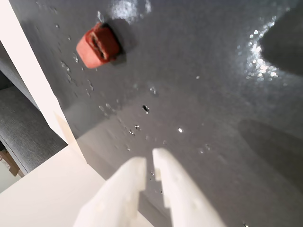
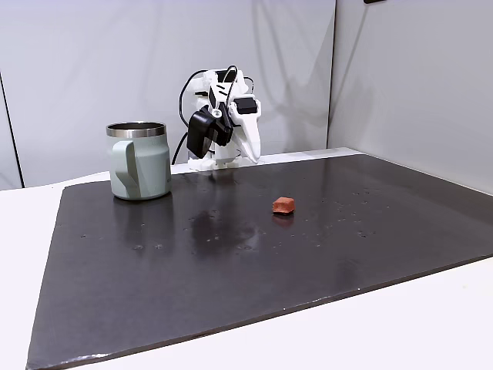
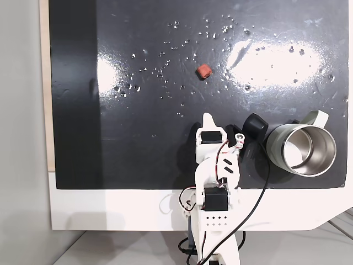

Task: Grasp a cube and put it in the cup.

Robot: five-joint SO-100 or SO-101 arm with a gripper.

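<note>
The cube (image 1: 98,46) is a small reddish-brown block lying on the dark mat, up and to the left of my gripper (image 1: 149,161) in the wrist view. My white fingers stand almost together with nothing between them. In the fixed views the cube (image 2: 283,204) (image 3: 204,70) lies alone near the mat's middle, well apart from the gripper (image 3: 208,117) (image 2: 253,158), which hangs off the folded arm at the mat's edge by the base. The cup (image 2: 140,163) (image 3: 274,144), a sage-green mug with a steel rim, stands upright beside the arm.
The dark mat (image 2: 231,262) is glossy and dotted with small specks and droplets (image 3: 165,61). It lies on a white table (image 2: 400,324). A black wrist camera (image 3: 255,128) and cables sit between the arm and the cup. Grey walls stand behind the table.
</note>
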